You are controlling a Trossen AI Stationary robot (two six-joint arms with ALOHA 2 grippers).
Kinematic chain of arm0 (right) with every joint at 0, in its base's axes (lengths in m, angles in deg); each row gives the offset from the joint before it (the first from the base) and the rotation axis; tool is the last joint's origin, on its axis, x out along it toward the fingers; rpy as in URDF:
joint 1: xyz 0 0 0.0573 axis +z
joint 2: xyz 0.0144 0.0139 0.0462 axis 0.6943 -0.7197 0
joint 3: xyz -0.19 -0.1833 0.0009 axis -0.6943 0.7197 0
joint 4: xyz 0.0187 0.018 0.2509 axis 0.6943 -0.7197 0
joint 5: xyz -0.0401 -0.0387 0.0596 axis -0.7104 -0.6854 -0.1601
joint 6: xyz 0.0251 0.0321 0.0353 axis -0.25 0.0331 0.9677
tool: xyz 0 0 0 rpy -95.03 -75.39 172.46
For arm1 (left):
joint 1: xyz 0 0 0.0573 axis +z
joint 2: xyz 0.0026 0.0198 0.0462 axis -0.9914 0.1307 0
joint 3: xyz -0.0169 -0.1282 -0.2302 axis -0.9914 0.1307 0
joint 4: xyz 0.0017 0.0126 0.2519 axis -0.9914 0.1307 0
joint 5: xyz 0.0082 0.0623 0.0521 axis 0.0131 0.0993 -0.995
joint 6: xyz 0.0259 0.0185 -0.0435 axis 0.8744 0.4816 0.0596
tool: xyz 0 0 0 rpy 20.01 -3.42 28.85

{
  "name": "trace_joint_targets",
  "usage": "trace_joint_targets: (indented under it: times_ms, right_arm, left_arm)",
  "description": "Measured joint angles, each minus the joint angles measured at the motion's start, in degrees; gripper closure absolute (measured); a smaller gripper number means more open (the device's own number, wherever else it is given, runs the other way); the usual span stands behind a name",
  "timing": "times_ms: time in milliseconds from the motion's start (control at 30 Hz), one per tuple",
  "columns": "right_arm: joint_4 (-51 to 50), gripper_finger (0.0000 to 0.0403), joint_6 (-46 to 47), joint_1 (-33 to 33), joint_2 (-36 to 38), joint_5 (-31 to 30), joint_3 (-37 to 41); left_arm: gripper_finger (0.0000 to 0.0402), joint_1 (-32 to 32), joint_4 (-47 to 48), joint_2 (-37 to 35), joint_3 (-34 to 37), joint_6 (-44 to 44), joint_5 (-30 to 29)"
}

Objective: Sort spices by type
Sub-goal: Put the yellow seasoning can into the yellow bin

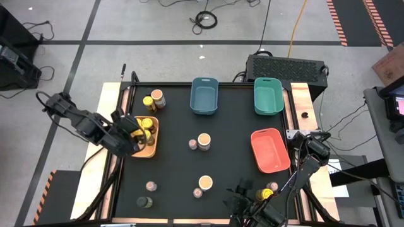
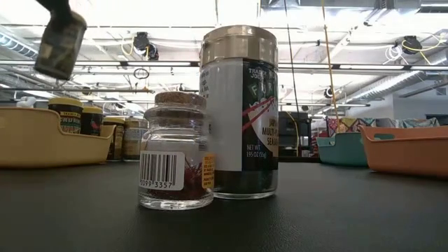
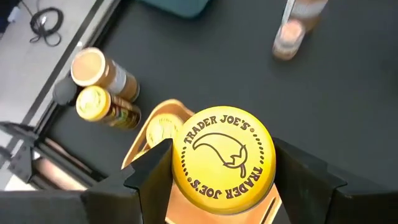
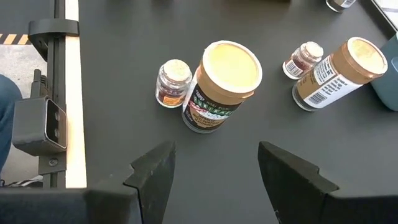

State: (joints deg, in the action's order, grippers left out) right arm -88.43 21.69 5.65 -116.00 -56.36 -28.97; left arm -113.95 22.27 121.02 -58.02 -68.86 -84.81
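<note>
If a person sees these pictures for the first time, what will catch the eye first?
Probably the left gripper, shut on a yellow-lidded jar over the orange bin at the table's left side. Next, the tall tan-topped jar and a tiny cork-topped jar, standing side by side close to the low camera.

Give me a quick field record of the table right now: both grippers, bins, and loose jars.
left gripper: shut on a yellow-lidded jar, above the orange bin
orange bin contents: more yellow-lidded jars
right gripper: open, empty, at the table's near edge, facing a peach-topped jar and a tiny pinkish-topped jar
blue bin: nothing visible inside
teal bin: nothing visible inside
red bin: nothing visible inside
loose jars: a pair at table centre, two by the far left corner, a small dark one near left
</note>
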Motion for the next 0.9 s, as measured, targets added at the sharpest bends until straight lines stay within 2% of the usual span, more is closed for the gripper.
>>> trace_joint_targets:
  times_ms: [367,900]
  right_arm:
    - [0.0,0.0179,-2.63,-0.28,0.0,-0.17,0.0]
    - [0.85,0.0179,-2.76,-0.28,0.0,-0.24,0.0]
  left_arm:
    - [0.0164,-0.02,0.17,-0.07,4.91,0.18,6.95]
    - [0.0164,-0.02,0.19,-0.17,13.76,-1.78,6.09]
